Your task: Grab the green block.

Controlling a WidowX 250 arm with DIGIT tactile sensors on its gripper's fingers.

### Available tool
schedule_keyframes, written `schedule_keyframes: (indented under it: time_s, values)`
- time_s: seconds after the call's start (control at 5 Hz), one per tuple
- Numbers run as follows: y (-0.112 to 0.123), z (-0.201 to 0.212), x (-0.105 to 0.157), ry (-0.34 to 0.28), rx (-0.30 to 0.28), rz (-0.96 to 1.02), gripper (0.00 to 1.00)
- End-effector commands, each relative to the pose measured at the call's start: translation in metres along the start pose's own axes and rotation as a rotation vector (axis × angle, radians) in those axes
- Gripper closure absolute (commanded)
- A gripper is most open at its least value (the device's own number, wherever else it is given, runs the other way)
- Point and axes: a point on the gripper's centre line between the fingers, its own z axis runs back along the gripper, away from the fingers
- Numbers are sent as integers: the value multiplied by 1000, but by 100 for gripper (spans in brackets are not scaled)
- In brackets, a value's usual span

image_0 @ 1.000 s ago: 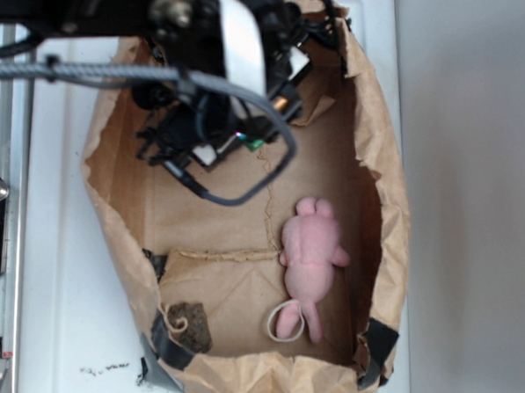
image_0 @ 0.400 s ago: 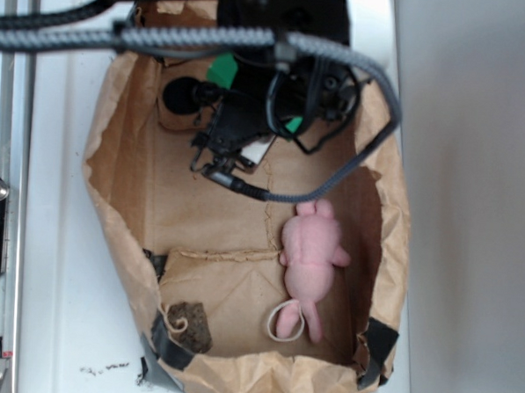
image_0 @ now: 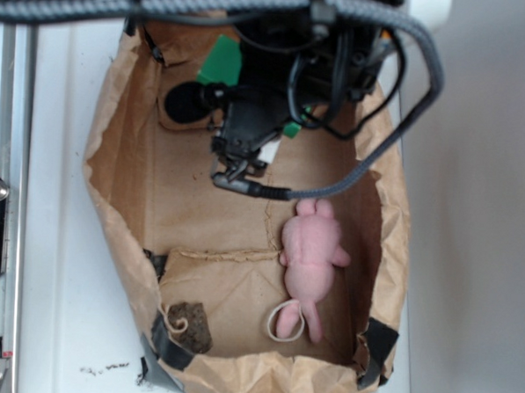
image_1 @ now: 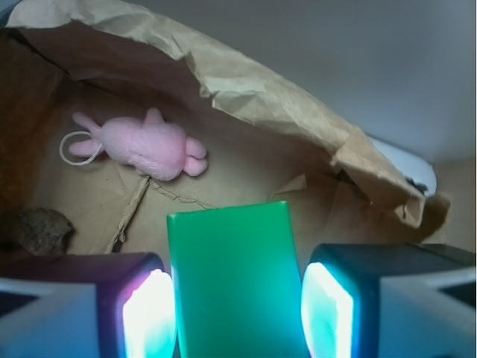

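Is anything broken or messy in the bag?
Yes. The paper bag's rim is crumpled and torn, and black tape patches its corners. The pink plush toy and the green block look fine.

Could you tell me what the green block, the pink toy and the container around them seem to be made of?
Green block: smooth, hard, probably plastic or painted wood; flat, evenly coloured face. Pink toy: soft fuzzy plush. Container: brown paper bag, creased with torn edges.

Pink plush toy (image_0: 310, 256) lies in brown paper bag (image_0: 112, 206) — dark lump (image_0: 190, 325) near corner.
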Motion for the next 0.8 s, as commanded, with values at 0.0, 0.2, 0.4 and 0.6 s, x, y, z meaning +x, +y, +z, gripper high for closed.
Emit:
schedule_keyframes:
  time_s: [0.0, 0.2, 0.4, 0.6]
  values:
    - [-23, 26, 11, -51, 135, 45, 100]
    - [-36, 26, 10, -79, 174, 20, 100]
    - [-39, 25, 12, -81, 163, -1, 100]
    - [-39, 23, 12, -65, 157, -17, 100]
